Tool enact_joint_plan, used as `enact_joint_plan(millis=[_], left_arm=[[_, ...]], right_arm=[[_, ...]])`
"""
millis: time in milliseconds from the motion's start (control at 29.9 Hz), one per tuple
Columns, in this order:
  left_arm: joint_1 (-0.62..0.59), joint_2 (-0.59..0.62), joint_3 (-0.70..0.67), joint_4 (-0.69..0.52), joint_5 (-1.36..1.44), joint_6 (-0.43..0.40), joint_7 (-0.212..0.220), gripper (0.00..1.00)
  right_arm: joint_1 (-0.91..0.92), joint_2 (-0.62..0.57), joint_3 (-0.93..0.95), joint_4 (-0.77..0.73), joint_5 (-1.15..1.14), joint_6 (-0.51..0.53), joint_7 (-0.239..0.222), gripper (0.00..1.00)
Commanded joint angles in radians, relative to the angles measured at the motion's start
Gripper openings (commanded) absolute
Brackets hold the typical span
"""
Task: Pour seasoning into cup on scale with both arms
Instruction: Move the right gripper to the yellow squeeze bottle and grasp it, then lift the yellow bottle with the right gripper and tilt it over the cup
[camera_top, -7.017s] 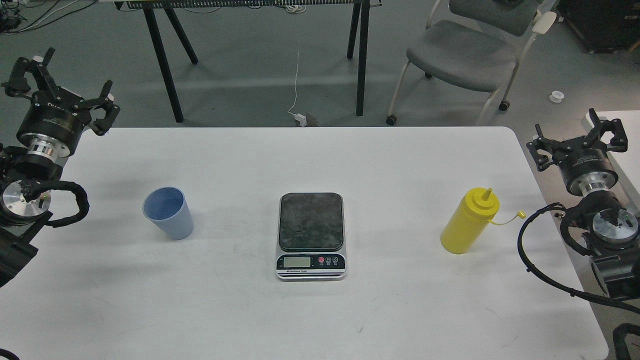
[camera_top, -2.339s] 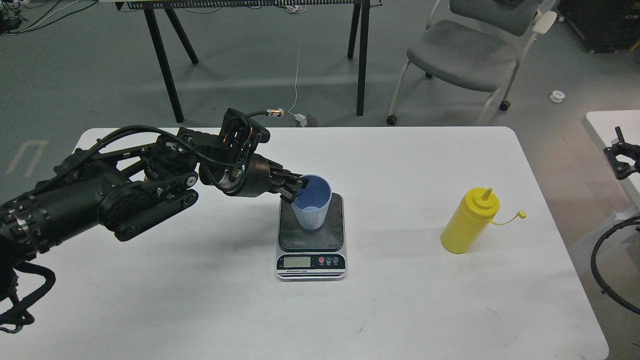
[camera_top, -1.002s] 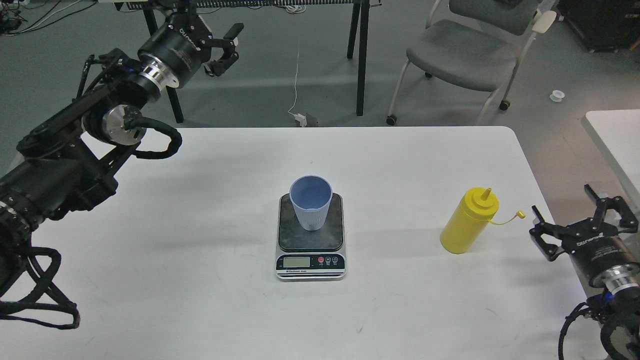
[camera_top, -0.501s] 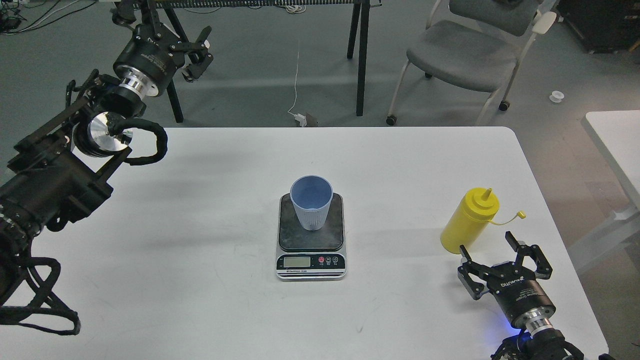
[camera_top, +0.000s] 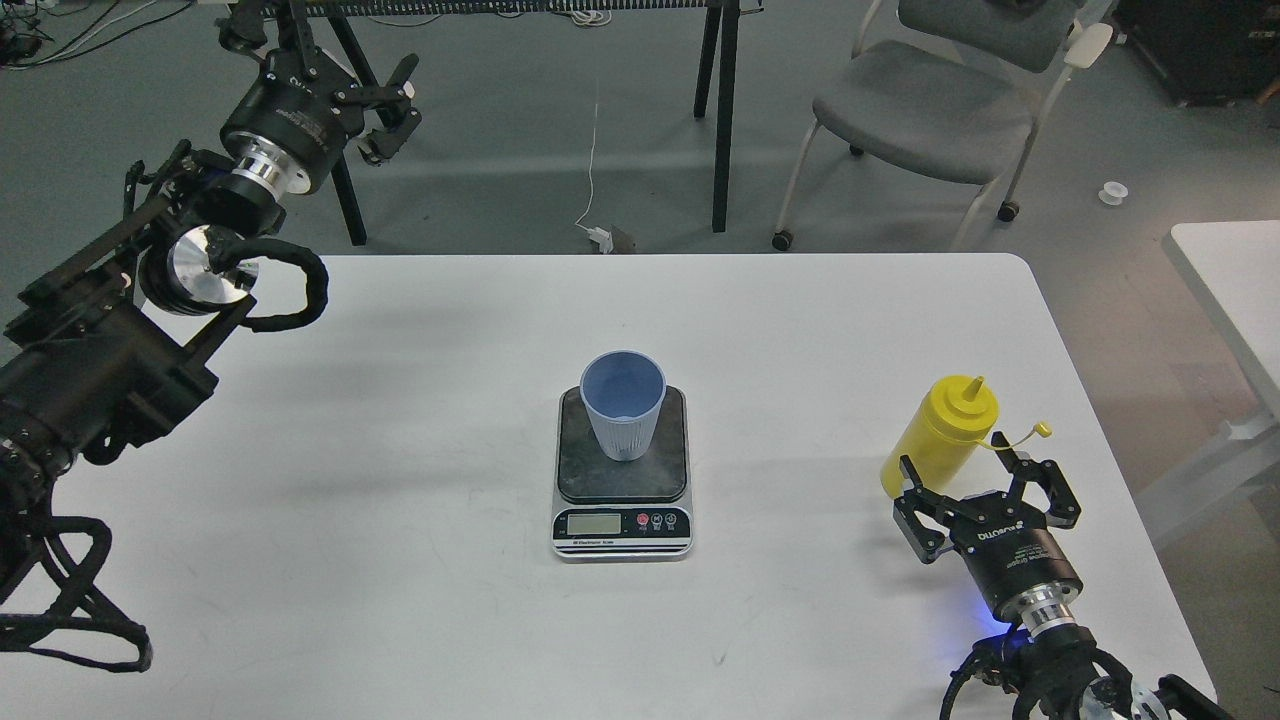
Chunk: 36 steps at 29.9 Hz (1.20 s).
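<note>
Your right hand (camera_top: 985, 490) has crept forward since half a second ago, and it now sits right at the base of the seasoning (camera_top: 940, 436), where before it trailed well behind the bottle. Its two black fingers (camera_top: 912, 505) are spread wide, released, one off the bottle's lower left side and the other just below the tethered cap; from this angle you cannot tell whether either one is touching the yellow plastic yet. A blue light glows at the wrist behind it, down near the front right corner of the surface (camera_top: 400, 560).

Working outward, the seasoning stands upright on the right side of the surface, nozzle pointing up, its little cap dangling off to the right. It has not budged.

Further left, at the middle of the surface, the cup (camera_top: 623, 400) stands upright on the dark platform of the scale (camera_top: 622, 470), mouth open toward you, just as it stood half a second ago. The scale's display and buttons face the front edge.

Far out on the other side, your left hand (camera_top: 325, 55) has barely shifted: it is raised beyond the back left corner of the surface, fingers parted and holding nothing, well apart from cup and scale. A grey chair (camera_top: 935, 105) sits on the floor behind.
</note>
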<state>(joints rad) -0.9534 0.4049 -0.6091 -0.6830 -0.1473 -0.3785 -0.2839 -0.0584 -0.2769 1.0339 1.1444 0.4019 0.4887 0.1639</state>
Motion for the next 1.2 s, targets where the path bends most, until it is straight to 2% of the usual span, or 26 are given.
enact_joint_plan(millis=[0,334,434,568,735,835,1002,1069,1169], left_arm=[[0.007,0.015,0.000,-0.003,0.000,-0.002,0.000,0.99],[0.024,0.023,0.003,-0.001,0.000,0.000,-0.003,0.99],[0.024,0.031,0.003,-0.003,0.000,0.004,-0.006,0.99],[0.024,0.037,0.002,-0.003,0.000,0.009,-0.008,0.99],[0.024,0.041,0.000,-0.010,0.000,0.013,-0.009,0.99],[0.024,0.041,0.000,-0.010,0.000,0.015,-0.009,0.99],[0.024,0.041,0.000,-0.023,0.000,0.016,-0.011,0.99],[0.022,0.043,-0.001,-0.035,0.000,0.016,-0.011,0.99],[0.022,0.041,-0.003,-0.046,0.000,0.016,-0.011,0.99]], right_arm=[[0.020,0.013,0.002,-0.015,0.000,0.000,0.003,0.99],[0.127,0.030,0.032,-0.129,-0.003,0.000,0.005,0.97],[0.158,0.035,0.031,-0.179,-0.005,0.000,0.011,0.92],[0.172,0.041,0.023,-0.210,-0.012,0.000,0.016,0.78],[0.173,0.056,0.028,-0.216,-0.034,0.000,0.019,0.54],[0.178,0.058,0.035,-0.204,-0.034,0.000,0.037,0.42],[0.218,-0.001,0.046,-0.103,-0.041,0.000,0.040,0.39],[0.259,-0.041,0.049,-0.060,-0.099,0.000,0.042,0.39],[0.305,-0.056,0.063,0.006,-0.246,0.000,0.068,0.39]])
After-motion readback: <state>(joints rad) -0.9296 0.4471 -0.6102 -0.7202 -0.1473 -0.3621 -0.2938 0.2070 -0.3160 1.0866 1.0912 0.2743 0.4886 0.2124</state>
